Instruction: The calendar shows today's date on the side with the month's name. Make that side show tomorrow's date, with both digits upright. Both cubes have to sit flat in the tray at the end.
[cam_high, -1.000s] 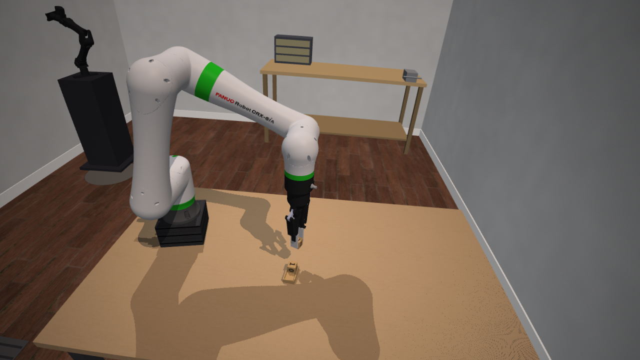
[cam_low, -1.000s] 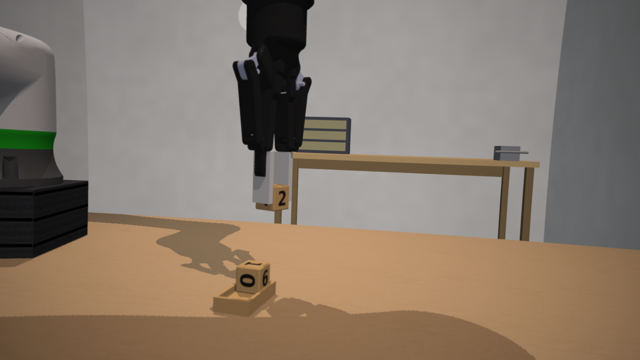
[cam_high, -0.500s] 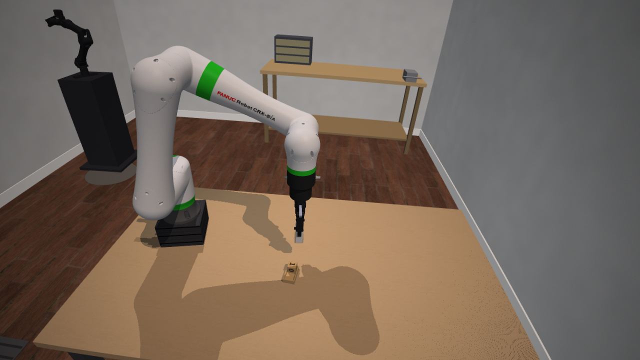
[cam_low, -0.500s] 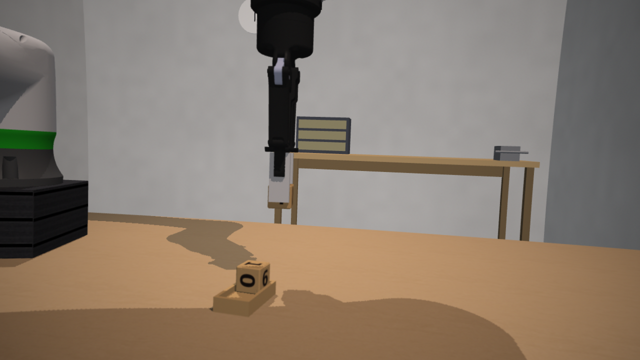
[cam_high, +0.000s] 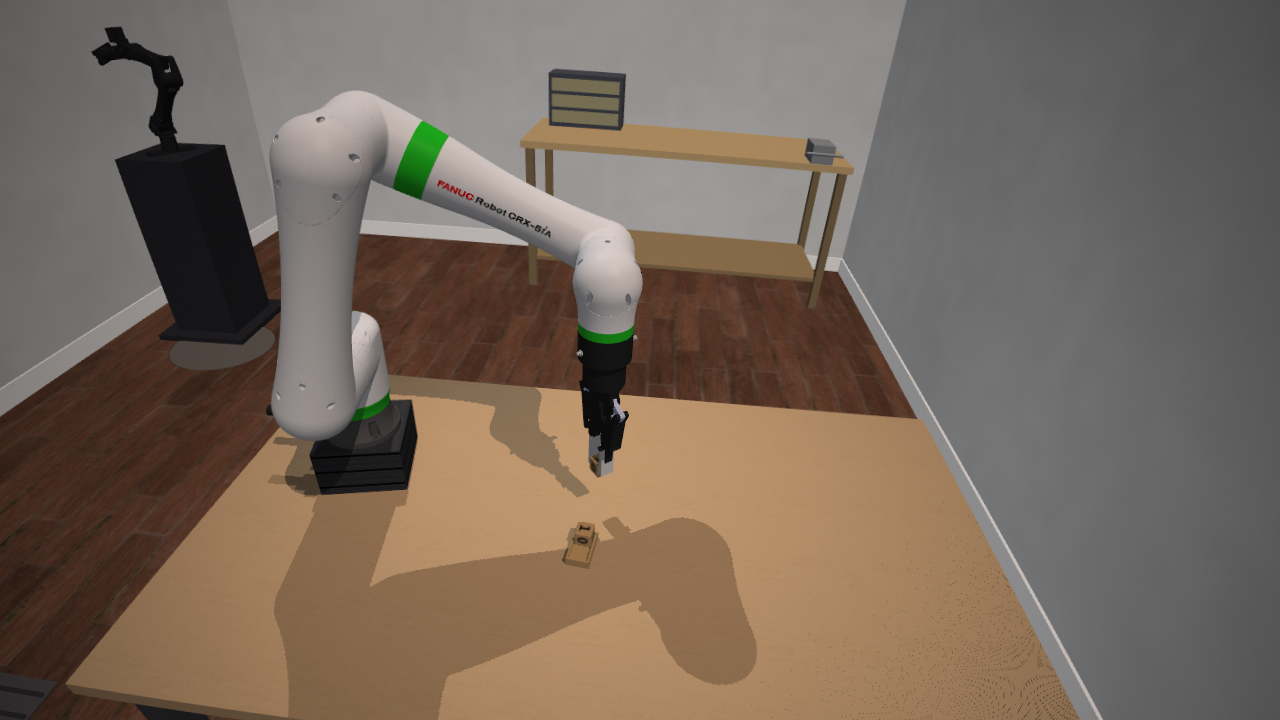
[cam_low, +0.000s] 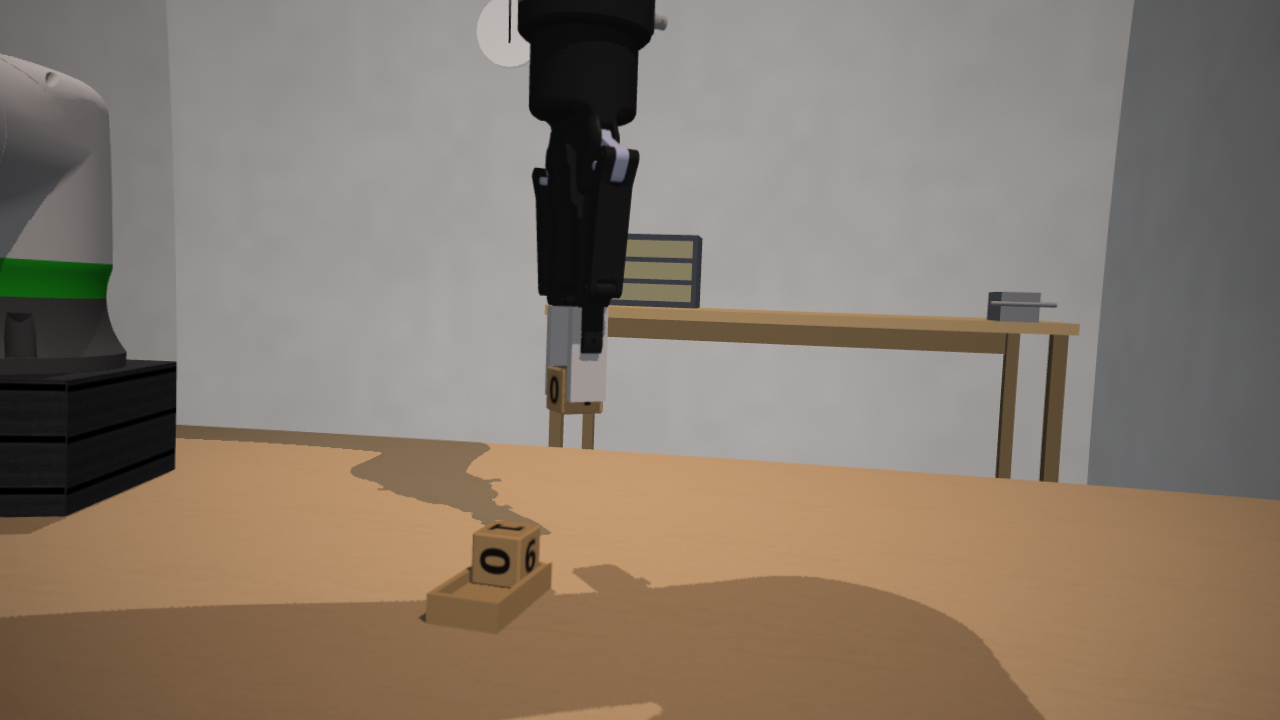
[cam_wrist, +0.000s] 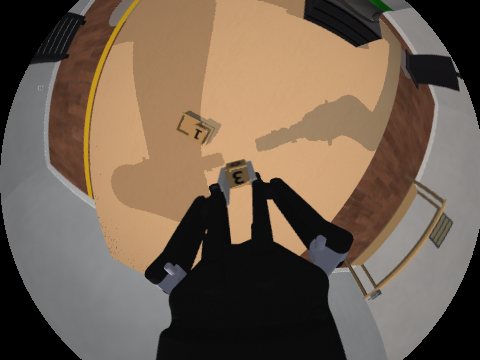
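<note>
My gripper (cam_high: 601, 460) (cam_low: 577, 380) (cam_wrist: 237, 172) is shut on a wooden cube (cam_high: 595, 465) (cam_low: 554, 390) (cam_wrist: 238, 177) and holds it in the air, behind and above the tray. A 3 on this cube faces the wrist camera; an upright 0 shows on its left side in the exterior view. The tray (cam_high: 577, 563) (cam_low: 460, 612) (cam_wrist: 190, 125) stands on the table. The other cube (cam_high: 583, 533) (cam_low: 505, 555) (cam_wrist: 198, 133) sits in its far end, with 1 on top, a sideways 0 facing the exterior camera and 6 on the right. The month's name is not visible.
The arm's black base (cam_high: 362, 467) (cam_low: 98, 438) stands at the left of the table (cam_high: 832, 537) (cam_low: 805, 528) (cam_wrist: 280, 60). A workbench (cam_high: 680, 141) (cam_low: 805, 320) with a cabinet stands by the back wall, and a black pedestal (cam_high: 192, 241) stands on the floor at the left.
</note>
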